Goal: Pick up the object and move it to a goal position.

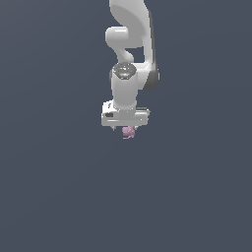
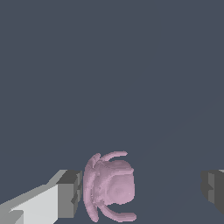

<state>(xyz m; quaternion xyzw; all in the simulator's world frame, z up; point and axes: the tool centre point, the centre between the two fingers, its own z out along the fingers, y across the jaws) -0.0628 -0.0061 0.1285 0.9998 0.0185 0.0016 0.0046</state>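
Note:
The object (image 1: 129, 132) is a small pink-mauve lumpy blob with thin curved bits sticking out. In the exterior view it shows just under the white hand of my gripper (image 1: 126, 127), whose fingers are mostly hidden by the hand. In the wrist view the object (image 2: 109, 187) lies between the fingers, right beside one grey finger pad (image 2: 71, 193). The other pad (image 2: 212, 188) stands well apart from it. My gripper (image 2: 142, 191) is open and holds nothing.
The white arm (image 1: 129, 44) rises from the gripper toward the top of the exterior view. A plain dark grey-blue surface (image 1: 59, 187) fills the rest of both views.

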